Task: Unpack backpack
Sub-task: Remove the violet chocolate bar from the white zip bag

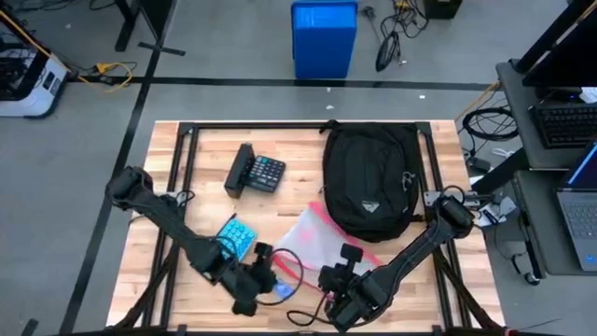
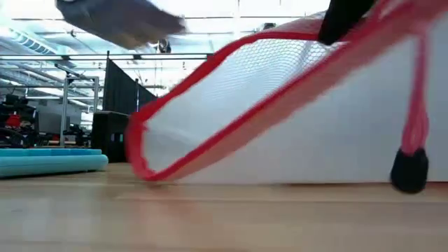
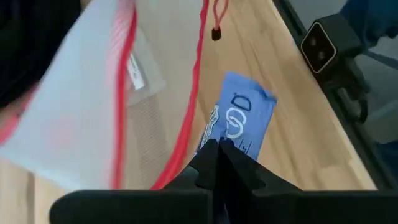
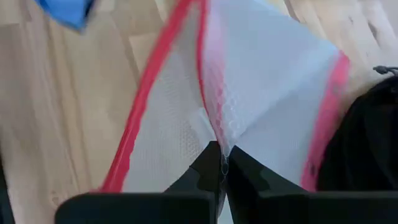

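At the near edge of the wooden counter (image 1: 201, 154), the right gripper (image 1: 347, 297) is sitting with its jaws closed, pinching a fold of a white mesh pouch with red trim (image 1: 322, 238); the right wrist view is showing the two dark fingers (image 4: 211, 171) pressed together on the mesh. Just to its left, the left gripper (image 1: 264, 280) is sitting low over the counter, its jaws looking pressed together right at the near edge of a small blue packet with white markings (image 3: 239, 121); whether they are actually gripping that packet cannot be told. The pouch is lying between the two grippers and stretching away toward the far right, its red cord (image 3: 202, 37) hanging down and ending in a small black stopper (image 3: 216, 34). In the low view the pouch is filling most of the frame, one corner resting on the counter and the rest lifting upward to the right. A little farther and to the left, a teal flat item (image 1: 237, 236) is lying beside the left arm. Beyond that, a black calculator (image 1: 256, 172) is resting at the centre left. The backpack (image 1: 371, 177) is lying flat on the far right part of the counter, its near end touching the pouch. On the floor past the far edge, a blue bin (image 1: 324, 37) is standing.
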Controlling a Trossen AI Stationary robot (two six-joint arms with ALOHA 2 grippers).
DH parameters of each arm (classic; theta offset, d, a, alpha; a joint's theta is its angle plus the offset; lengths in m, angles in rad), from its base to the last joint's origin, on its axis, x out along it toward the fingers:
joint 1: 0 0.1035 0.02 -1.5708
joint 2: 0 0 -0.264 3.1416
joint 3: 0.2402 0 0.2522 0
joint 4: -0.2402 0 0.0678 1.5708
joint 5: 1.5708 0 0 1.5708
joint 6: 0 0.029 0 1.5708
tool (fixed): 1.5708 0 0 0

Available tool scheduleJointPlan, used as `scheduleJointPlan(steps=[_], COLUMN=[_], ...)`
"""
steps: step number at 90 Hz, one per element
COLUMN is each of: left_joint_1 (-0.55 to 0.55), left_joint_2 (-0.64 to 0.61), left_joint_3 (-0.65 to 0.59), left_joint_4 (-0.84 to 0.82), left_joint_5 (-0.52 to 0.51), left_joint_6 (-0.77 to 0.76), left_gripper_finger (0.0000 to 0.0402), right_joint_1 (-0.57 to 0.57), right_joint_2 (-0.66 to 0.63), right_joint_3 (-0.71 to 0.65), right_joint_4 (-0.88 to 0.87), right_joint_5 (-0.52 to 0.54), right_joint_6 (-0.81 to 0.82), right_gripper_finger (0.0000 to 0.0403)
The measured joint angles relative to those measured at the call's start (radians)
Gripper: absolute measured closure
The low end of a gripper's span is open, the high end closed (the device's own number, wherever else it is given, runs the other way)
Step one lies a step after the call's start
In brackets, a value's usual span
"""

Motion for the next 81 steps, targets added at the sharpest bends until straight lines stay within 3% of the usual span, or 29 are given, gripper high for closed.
scheduleJointPlan(steps=[16,37,62,81], left_joint_1=[-0.077,-0.118,-0.111,-0.073], left_joint_2=[-0.008,-0.008,-0.008,-0.008], left_joint_3=[-0.004,-0.025,-0.026,-0.105], left_joint_4=[-0.222,-0.488,-0.737,-0.865], left_joint_5=[-0.153,-0.221,-0.402,-0.575], left_joint_6=[-0.190,-0.503,-0.715,-0.862], left_gripper_finger=[0.0401,0.0401,0.0401,0.0401], right_joint_1=[0.007,0.014,0.019,0.024], right_joint_2=[0.000,0.000,0.000,0.000], right_joint_3=[0.000,0.000,0.000,0.000], right_joint_4=[-0.047,-0.082,-0.119,-0.133], right_joint_5=[0.000,-0.001,-0.007,-0.026], right_joint_6=[0.038,0.072,0.115,0.125], right_gripper_finger=[0.0403,0.0403,0.0403,0.0403])
